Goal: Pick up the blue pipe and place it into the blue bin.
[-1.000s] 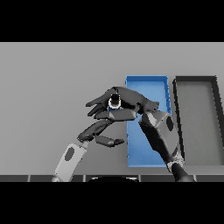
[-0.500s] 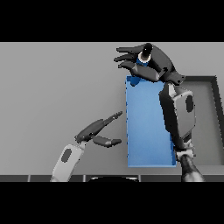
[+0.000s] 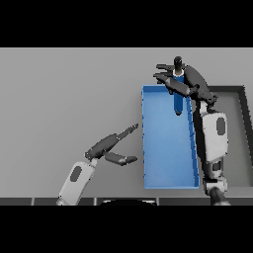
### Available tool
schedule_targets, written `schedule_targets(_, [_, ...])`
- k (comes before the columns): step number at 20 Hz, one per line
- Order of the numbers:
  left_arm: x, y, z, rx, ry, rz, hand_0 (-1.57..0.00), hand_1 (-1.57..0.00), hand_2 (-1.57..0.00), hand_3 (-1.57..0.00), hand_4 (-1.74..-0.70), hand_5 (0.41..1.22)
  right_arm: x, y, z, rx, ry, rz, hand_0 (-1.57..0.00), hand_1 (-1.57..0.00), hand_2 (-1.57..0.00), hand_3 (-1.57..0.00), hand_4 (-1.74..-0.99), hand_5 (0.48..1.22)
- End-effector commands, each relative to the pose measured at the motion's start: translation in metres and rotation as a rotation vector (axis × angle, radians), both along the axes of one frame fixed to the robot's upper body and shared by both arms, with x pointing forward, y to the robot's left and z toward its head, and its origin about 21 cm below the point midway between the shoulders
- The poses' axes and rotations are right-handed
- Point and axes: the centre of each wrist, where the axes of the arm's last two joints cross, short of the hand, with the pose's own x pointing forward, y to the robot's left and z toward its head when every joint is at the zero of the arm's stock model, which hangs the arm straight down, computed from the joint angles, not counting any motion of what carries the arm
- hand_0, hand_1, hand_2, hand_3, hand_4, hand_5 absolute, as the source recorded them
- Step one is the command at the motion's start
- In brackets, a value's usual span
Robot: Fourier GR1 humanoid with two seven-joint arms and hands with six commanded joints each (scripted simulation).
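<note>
While the left hand (image 3: 109, 147) idles open, the right hand (image 3: 184, 82) grips the pipe (image 3: 178, 94), hanging upright over the bin's (image 3: 168, 148) far end.

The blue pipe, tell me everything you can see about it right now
The blue pipe is a slim, smooth cylinder, blue along its body with a dark end showing at the top. It hangs roughly upright, held near its upper end by the right hand, whose fingers curl around it. Its lower end points down over the far end of the blue bin, apparently above the floor rather than resting on it. Nothing else touches it; the left hand is well apart.
</note>
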Motion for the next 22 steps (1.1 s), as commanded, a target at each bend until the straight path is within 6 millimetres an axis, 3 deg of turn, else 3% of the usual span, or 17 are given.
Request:
schedule_targets(1, [0.000, 0.004, -0.003, 0.004, -0.001, 0.006, 0.00, 0.00, 0.00, 0.00, -0.93, 0.462, -0.003, -0.004, -0.011, -0.010, 0.031, -0.030, -1.57, -1.57, -1.57, -1.57, -1.500, 1.221])
schedule_targets(7, [0.000, 0.005, -0.003, 0.001, -0.019, 0.017, 0.00, 0.00, 0.00, 0.00, -0.93, 0.470, -0.008, -0.015, -0.072, -0.075, 0.219, -0.191, -1.57, -1.57, -1.57, -1.57, -1.498, 1.221])
schedule_targets(9, [-0.001, 0.005, -0.002, 0.000, -0.033, 0.016, 0.00, 0.00, 0.00, 0.00, -0.92, 0.476, -0.006, -0.024, -0.084, -0.090, 0.283, -0.208, -1.57, -1.57, -1.57, -1.57, -1.497, 1.221])
schedule_targets(11, [-0.002, 0.003, -0.001, 0.005, -0.031, 0.008, 0.00, 0.00, 0.00, 0.00, -0.92, 0.480, -0.003, -0.019, -0.099, -0.106, 0.361, -0.216, -1.57, -1.57, -1.57, -1.01, -1.585, 1.221])
schedule_targets(13, [-0.001, 0.005, -0.003, 0.003, -0.028, 0.017, 0.00, 0.00, 0.00, 0.00, -0.92, 0.484, -0.007, -0.019, -0.110, -0.112, 0.432, -0.240, -1.57, -1.57, -1.57, -0.64, -1.641, 1.221])
schedule_targets(14, [0.002, 0.001, -0.003, 0.016, -0.023, 0.021, 0.00, 0.00, 0.00, 0.00, -0.92, 0.486, -0.005, -0.019, -0.112, -0.118, 0.461, -0.253, -1.57, -1.57, -1.57, -0.51, -1.661, 1.221])
schedule_targets(15, [0.001, 0.001, -0.004, 0.012, -0.028, 0.021, 0.00, 0.00, 0.00, 0.00, -0.92, 0.489, -0.006, -0.019, -0.118, -0.118, 0.512, -0.264, -1.57, -1.57, -1.57, -0.41, -1.677, 1.171])
schedule_targets(16, [-0.001, 0.004, -0.005, 0.005, -0.030, 0.015, 0.00, 0.00, 0.00, 0.00, -0.92, 0.491, -0.007, -0.021, -0.118, -0.121, 0.547, -0.281, -1.57, -1.57, -1.52, -0.45, -1.626, 1.161])
schedule_targets(19, [0.000, 0.003, -0.003, 0.009, -0.022, 0.028, 0.00, 0.00, 0.00, 0.00, -0.92, 0.493, -0.010, -0.020, -0.112, -0.126, 0.622, -0.336, -0.87, -0.82, -0.79, -0.23, -1.405, 1.137])
schedule_targets(22, [0.001, 0.004, -0.004, 0.004, -0.019, 0.022, 0.00, 0.00, 0.00, 0.00, -0.93, 0.494, -0.012, -0.016, -0.106, -0.251, 0.588, -0.267, -0.44, -0.42, -0.40, -0.12, -1.307, 1.068])
